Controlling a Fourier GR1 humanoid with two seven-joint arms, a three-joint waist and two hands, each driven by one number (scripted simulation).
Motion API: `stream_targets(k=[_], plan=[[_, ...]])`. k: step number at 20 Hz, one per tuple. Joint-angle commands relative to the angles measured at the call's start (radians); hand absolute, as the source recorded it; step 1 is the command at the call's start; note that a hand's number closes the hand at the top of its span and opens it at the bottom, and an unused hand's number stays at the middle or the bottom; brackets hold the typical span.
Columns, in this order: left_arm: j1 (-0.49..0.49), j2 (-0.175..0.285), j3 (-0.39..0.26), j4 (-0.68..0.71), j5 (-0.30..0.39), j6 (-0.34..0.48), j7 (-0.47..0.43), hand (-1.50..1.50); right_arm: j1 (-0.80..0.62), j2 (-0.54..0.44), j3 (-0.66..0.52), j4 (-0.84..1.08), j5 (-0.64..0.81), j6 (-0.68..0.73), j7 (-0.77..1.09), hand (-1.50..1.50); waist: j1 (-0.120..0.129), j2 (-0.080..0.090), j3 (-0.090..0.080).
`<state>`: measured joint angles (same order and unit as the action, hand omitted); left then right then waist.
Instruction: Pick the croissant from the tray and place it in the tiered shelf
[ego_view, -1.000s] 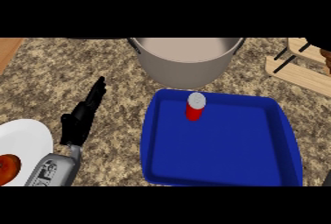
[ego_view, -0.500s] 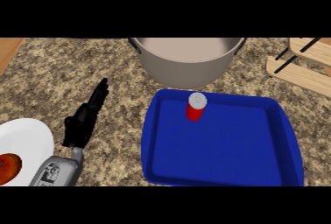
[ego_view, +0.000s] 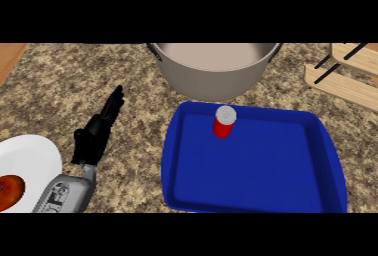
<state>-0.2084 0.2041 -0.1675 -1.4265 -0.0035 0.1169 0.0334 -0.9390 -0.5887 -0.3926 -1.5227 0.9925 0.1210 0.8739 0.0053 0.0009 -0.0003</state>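
Plate (ego_view: 29, 160), white, sat at lower left, carrying a reddish-brown item (ego_view: 9, 192). Beside it, the left hand (ego_view: 94, 137) lay open, fingers straight, holding nothing. Right of centre, the blue tray (ego_view: 251, 175) held an upright red can (ego_view: 224, 124). Beyond stood a grey pot (ego_view: 214, 75), and the wooden tiered shelf (ego_view: 347, 90) was at upper right.

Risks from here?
1. No croissant shows in the blue tray; only a red can stands there, so a grasp may take the wrong thing.
2. The left robot hand lies left of the tray; the grey pot stands between it and the tiered shelf, so a crossing arm might hit it.
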Motion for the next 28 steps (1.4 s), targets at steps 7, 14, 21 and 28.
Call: stream_targets(k=[7,14,21,28], plan=[[-0.001,-0.006,0.034,0.045,-0.001,-0.05,-0.047,0.0,-0.002,-0.084,0.027,0.253,0.039,-0.161,-0.175,1.5,0.001,0.002,0.0],[0.008,-0.044,0.02,0.054,-0.034,-0.023,-0.059,0.0,-0.007,-0.063,0.097,0.442,0.114,-0.36,-0.322,1.5,0.009,0.004,0.0],[0.003,-0.051,0.018,0.0,-0.05,-0.005,-0.003,0.0,-0.023,-0.051,-0.11,0.536,-0.109,-0.562,-0.467,1.5,0.004,0.003,0.003],[0.031,-0.06,0.011,-0.013,-0.057,-0.032,-0.008,0.0,-0.119,-0.137,-0.151,0.801,-0.191,-0.633,-0.656,1.5,0.016,0.006,0.001]])
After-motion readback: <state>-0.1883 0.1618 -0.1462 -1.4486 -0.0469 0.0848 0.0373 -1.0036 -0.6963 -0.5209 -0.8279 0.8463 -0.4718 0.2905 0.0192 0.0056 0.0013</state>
